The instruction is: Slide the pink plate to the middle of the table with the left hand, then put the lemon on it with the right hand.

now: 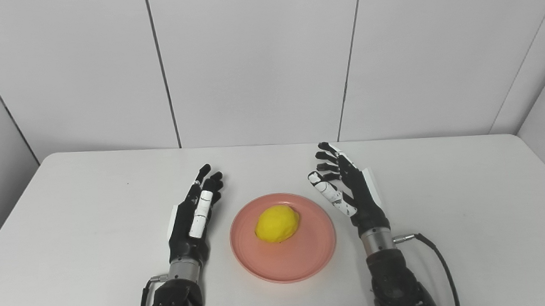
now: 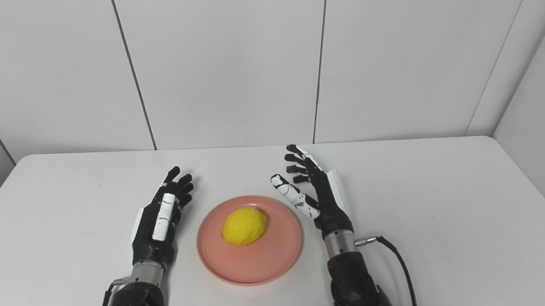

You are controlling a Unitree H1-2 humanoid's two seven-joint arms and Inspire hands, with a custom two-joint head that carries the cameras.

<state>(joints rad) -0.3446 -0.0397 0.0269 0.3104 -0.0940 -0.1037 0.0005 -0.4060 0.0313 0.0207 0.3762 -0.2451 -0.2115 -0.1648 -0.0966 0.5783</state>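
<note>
- We see the pink plate [image 1: 285, 260] sitting near the middle of the table [image 1: 473, 215], a little toward the near edge.
- We see the lemon [image 1: 277, 223] resting on the plate, slightly toward the plate's far-left part, clear of the rim.
- We judge both steps done: the plate is centred and the lemon lies on it. As far as we can tell, all that is left is pulling the arms back.
- Our left hand [image 1: 195, 216] lies just left of the plate, fingers stretched out fairly close together, holding nothing and not touching the plate.
- Our right hand [image 1: 347, 186] stands just right of the plate, fingers spread wide, holding nothing.
- The lemon's long axis runs roughly left to right across the plate, tilted a little, its right end pointing slightly toward the plate's far side.
</note>
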